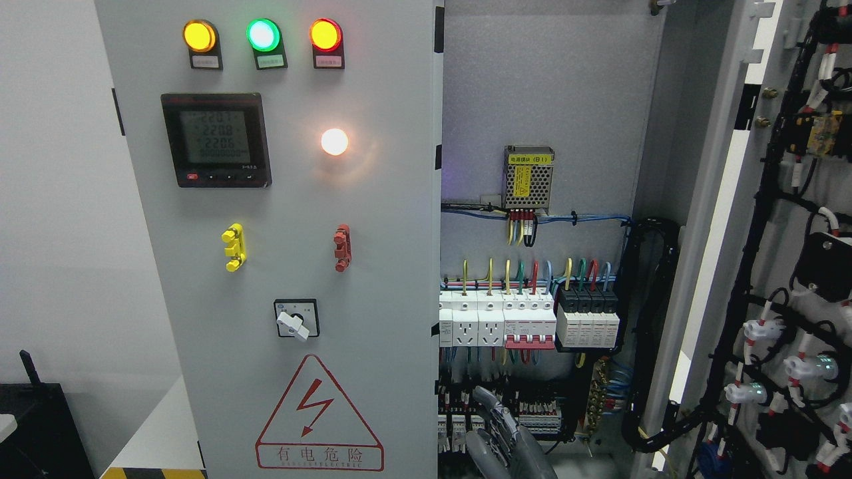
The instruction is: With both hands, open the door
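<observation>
- Head view: one robot hand (502,439), grey and jointed, rose from the bottom edge just right of the middle; its arm was cut off by the frame, so I could not tell whether it was the left or the right.
- Its fingers (494,407) stood spread and slightly bent, closed on nothing.
- Immediately left of the hand ran the free edge of the closed left door (373,266), a grey panel filling the picture's left half.
- Far right of the hand, the right door (792,279) was swung wide open, its inner face carrying black cable looms (752,279) and the backs of switches.
- Above the hand, inside the open cabinet, sat a row of white breakers and sockets (496,322) with a red bar, and black modules (589,313) beside them.
- Higher still, a perforated metal power supply (528,177) bore a yellow label; its print was too small to read surely.
- Up and left of the hand, on the closed door, a triangular red warning sign (319,416) with a lightning bolt read "有电危险".
- Above that sign sat a white rotary switch (296,320), then a yellow handle (233,247) and a red handle (342,247).
- A digital meter (216,140) showed digits that looked like "2208" and "2206", with a glowing white lamp (334,142) to its right.
- At the top, amber (199,36), green (263,35) and red (325,34) indicator lights glowed, their small labels unreadable.
</observation>
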{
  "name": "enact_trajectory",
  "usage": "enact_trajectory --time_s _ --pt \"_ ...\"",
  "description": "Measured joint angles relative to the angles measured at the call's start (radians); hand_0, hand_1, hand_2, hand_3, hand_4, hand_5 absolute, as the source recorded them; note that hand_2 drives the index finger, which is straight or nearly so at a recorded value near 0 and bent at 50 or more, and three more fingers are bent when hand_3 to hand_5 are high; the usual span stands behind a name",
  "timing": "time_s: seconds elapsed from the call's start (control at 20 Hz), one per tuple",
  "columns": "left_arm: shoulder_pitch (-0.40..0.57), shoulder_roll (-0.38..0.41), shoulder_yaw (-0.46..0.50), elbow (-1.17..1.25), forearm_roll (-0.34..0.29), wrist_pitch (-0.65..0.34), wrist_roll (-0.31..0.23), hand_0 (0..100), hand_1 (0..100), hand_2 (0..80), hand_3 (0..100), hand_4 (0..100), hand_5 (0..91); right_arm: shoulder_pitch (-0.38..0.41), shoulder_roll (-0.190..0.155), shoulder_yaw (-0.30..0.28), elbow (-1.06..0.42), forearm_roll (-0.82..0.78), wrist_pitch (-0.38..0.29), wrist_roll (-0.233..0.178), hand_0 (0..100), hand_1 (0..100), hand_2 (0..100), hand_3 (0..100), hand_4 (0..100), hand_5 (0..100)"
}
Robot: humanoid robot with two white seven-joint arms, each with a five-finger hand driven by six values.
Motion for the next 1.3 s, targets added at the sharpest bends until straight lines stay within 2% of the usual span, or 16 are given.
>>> enact_trajectory --time_s 0.45,1.3 --pt "0.0 0.0 0.0 0.0 0.0 0.006 0.0 12 39 0.0 0 0 0.0 -0.065 0.007 -0.001 0.088 -0.01 0.0 0.043 12 39 0 0 0 0" --pt "0.0 0.0 0.0 0.0 0.0 0.006 0.0 12 39 0.0 0 0 0.0 -0.122 0.01 0.0 0.141 -0.068 -0.001 0.096 12 39 0 0 0 0"
